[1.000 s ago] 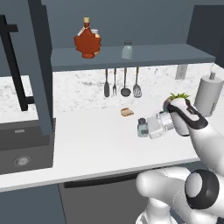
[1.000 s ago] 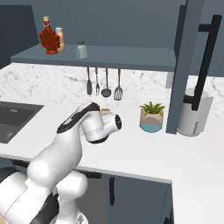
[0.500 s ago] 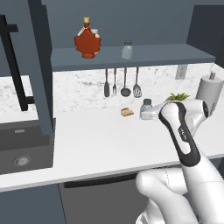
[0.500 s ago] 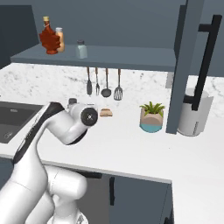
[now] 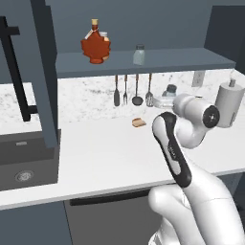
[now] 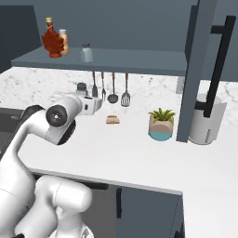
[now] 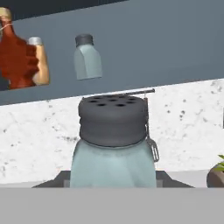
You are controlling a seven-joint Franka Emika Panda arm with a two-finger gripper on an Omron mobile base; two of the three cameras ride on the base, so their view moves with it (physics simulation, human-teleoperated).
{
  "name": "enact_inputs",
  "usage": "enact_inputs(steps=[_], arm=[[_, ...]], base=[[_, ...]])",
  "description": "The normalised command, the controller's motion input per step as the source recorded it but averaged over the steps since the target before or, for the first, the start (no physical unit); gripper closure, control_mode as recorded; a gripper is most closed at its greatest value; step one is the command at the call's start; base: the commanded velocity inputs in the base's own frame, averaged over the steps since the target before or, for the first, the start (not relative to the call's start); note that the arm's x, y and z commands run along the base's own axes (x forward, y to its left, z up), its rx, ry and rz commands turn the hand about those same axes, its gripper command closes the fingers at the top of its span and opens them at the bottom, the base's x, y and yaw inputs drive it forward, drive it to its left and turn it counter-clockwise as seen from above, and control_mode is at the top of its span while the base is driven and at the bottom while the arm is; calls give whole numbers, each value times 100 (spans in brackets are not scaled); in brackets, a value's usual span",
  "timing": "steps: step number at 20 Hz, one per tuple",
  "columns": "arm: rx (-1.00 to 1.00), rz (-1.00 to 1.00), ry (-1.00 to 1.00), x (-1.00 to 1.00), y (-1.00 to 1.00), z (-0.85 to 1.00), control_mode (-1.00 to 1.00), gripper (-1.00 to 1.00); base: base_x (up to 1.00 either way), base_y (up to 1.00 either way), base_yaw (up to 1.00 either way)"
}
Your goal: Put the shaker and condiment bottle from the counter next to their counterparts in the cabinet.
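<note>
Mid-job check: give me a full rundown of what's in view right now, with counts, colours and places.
Shaker: one, pale blue-green, grey cap, held in the claw above the counter.
Twin shaker: one, same colours, on the cabinet shelf.
Condiment bottle: one, dark red-brown, leaf-shaped, on the shelf's left part.
Orange bottle: one, white cap, close behind the condiment bottle.
Cabinet: slate-blue, doors open, black bar handles.
Utensils: four, dark, hanging under the shelf.
Small tan item: one, on the white counter.
Potted plant: one, green.
Grey canister: one, counter's right.
Sink: dark, left.
Claw: white arm, shut on the shaker.
</note>
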Motion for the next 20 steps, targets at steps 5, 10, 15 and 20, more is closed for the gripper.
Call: enact_inputs(steps=[5,10,15,20], arm=[[-1,-33,-1,36,-65,92,-100,100],[-4,-7,0,52,-19,79,-100,100],[-1,6,-1,25,0,81,-100,100],[0,6,-1,8,0,7,-100,100]], base=[[0,0,0],[0,0,0],[0,0,0],[0,0,0]])
